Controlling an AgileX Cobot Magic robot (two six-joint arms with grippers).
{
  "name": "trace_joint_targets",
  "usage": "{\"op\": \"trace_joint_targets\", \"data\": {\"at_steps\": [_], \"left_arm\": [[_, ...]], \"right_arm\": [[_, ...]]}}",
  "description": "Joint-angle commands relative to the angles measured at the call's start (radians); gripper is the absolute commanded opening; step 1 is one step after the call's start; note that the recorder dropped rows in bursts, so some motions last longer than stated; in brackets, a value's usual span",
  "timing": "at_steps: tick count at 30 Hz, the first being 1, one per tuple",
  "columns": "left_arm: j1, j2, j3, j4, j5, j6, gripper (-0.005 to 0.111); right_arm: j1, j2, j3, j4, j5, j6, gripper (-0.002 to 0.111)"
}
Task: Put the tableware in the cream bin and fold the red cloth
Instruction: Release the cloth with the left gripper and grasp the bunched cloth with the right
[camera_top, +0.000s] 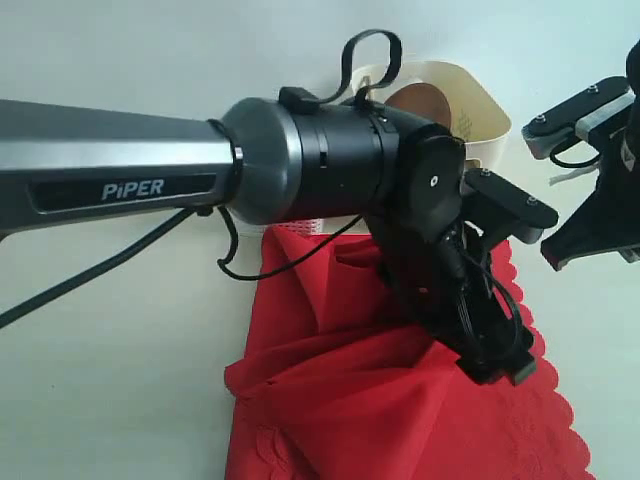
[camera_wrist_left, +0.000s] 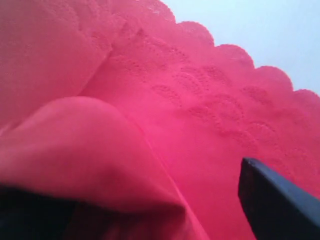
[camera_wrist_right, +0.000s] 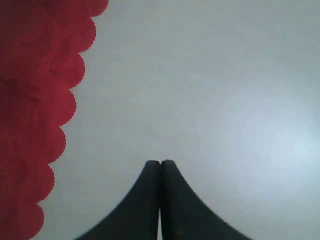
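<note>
So the cloth (camera_top: 380, 420) is lying rumpled on the bench (camera_top: 120, 380), soft and floppy, probably best pinched at a corner. Left fingers (camera_wrist_left: 280, 205) are hovering wide over it, right fingers (camera_wrist_right: 150, 200) pressing together.

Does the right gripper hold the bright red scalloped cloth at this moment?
No, the right gripper is shut on nothing above the white table, apart from the bright red scalloped cloth.

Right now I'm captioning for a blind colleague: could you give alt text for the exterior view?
A dark robot arm reaches across the frame, its open left gripper down among the folds of the rumpled red cloth on a white table. Behind it, the cream bin holds a round brown plate.
</note>
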Motion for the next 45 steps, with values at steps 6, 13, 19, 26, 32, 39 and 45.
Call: {"op": "trace_joint_targets", "data": {"at_steps": [6, 13, 19, 26, 32, 39, 45], "left_arm": [[-0.004, -0.010, -0.180, 0.039, 0.231, -0.029, 0.091], [-0.004, -0.068, -0.230, 0.130, 0.359, -0.006, 0.090], [-0.002, -0.168, -0.217, 0.210, 0.402, -0.014, 0.090], [0.078, -0.319, -0.063, 0.243, 0.402, -0.048, 0.090], [0.213, -0.487, 0.142, 0.243, 0.315, -0.082, 0.090], [0.370, -0.653, 0.336, 0.243, 0.109, -0.141, 0.090], [0.470, -0.733, 0.434, 0.236, -0.001, -0.156, 0.090]], "right_arm": [[-0.005, -0.006, -0.007, -0.014, -0.027, -0.004, 0.000], [-0.005, -0.006, -0.007, -0.014, -0.034, 0.005, 0.000], [-0.005, -0.013, -0.007, 0.093, -0.102, -0.052, 0.020], [-0.005, -0.105, -0.016, 0.365, -0.168, -0.337, 0.063], [-0.001, -0.156, -0.016, 0.770, -0.180, -0.714, 0.070], [0.076, -0.058, -0.011, 0.801, -0.232, -0.862, 0.070], [0.140, 0.054, -0.011, 0.696, -0.394, -0.843, 0.069]]}}
